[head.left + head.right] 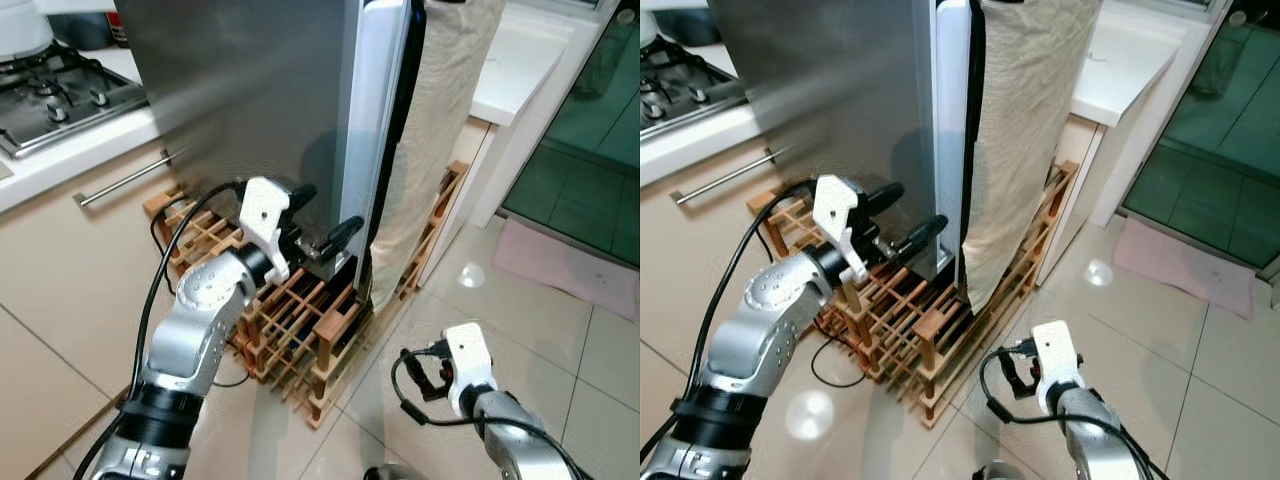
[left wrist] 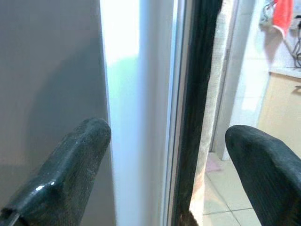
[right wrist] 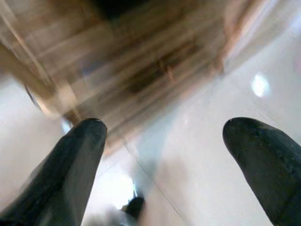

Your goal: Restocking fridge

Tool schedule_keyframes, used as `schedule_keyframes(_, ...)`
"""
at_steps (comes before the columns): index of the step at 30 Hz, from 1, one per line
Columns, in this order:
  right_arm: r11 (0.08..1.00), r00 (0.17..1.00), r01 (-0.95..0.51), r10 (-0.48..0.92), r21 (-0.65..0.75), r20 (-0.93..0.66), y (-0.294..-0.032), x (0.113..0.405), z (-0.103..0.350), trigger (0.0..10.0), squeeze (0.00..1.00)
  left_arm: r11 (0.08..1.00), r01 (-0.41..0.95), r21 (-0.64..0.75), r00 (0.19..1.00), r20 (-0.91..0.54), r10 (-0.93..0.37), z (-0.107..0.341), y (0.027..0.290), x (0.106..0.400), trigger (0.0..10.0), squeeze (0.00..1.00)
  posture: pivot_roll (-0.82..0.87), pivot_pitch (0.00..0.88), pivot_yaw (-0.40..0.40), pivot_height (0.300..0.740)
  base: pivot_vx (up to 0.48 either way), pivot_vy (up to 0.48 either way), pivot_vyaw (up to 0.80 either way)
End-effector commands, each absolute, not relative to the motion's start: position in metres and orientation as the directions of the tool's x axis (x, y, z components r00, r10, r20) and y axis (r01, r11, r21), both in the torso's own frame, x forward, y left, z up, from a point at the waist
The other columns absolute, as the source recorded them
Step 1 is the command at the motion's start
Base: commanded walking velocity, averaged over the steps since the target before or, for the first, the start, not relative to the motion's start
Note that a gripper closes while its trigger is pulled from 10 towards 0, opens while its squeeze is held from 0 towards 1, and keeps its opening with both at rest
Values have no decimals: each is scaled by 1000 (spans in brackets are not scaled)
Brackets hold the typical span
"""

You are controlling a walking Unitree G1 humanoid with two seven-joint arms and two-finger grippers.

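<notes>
The fridge has a grey steel face (image 1: 240, 90) and a white side edge (image 1: 378, 120) with a dark strip (image 2: 200, 94) running beside it. My left gripper (image 1: 330, 208) is open at the fridge's lower part. One of its fingers (image 2: 70, 165) is in front of the grey face and the other (image 2: 263, 165) is past the dark strip, so the white edge (image 2: 136, 117) lies between them. I cannot tell if they touch it. Low over the floor tiles, my right gripper (image 3: 164, 136) is open and holds nothing.
A wooden bottle rack (image 1: 300, 320) stands on the floor under and in front of the fridge. A beige cloth (image 1: 440, 130) hangs beside the fridge edge. A hob (image 1: 60, 95) and drawer handle (image 1: 125, 180) are left; a white counter (image 1: 520, 60), glass door (image 1: 590, 150) and pink mat (image 1: 570, 265) are right.
</notes>
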State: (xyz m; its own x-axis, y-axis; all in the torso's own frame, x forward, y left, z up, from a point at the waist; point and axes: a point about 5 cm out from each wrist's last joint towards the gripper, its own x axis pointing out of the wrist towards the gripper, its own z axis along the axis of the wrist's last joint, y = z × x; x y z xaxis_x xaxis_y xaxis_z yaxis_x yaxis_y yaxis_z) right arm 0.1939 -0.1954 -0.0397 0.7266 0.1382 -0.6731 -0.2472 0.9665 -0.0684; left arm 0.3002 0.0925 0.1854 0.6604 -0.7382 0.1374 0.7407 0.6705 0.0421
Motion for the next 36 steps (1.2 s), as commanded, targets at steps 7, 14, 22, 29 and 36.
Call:
schedule_keyframes(7,981,701,-137,-2,-137,-713,-219,181,-55,10000,0,619,782,67,605,153,-781,201,76,309,10000,0,-119,0,25,740,0,0,0)
schedule_keyframes(14,990,821,-66,-18,-126,-570,-215,215,-36,10000,0,645,762,58,635,134,-761,194,72,316,10000,0,-127,0,38,740,0,0,0)
schedule_keyframes(22,990,812,-72,-13,-122,-584,-219,217,-43,10000,0,604,797,25,593,163,-789,191,62,308,10000,0,-118,0,35,740,0,-286,0)
schedule_keyframes(29,990,796,-80,-9,-120,-605,-219,213,-49,10000,0,563,826,35,550,168,-818,191,57,305,10000,0,-123,0,37,740,0,-447,0)
schedule_keyframes(36,989,784,-90,-5,-121,-621,-219,207,-54,10000,0,564,825,24,552,174,-815,195,59,305,10000,0,-125,0,39,740,42,-363,0)
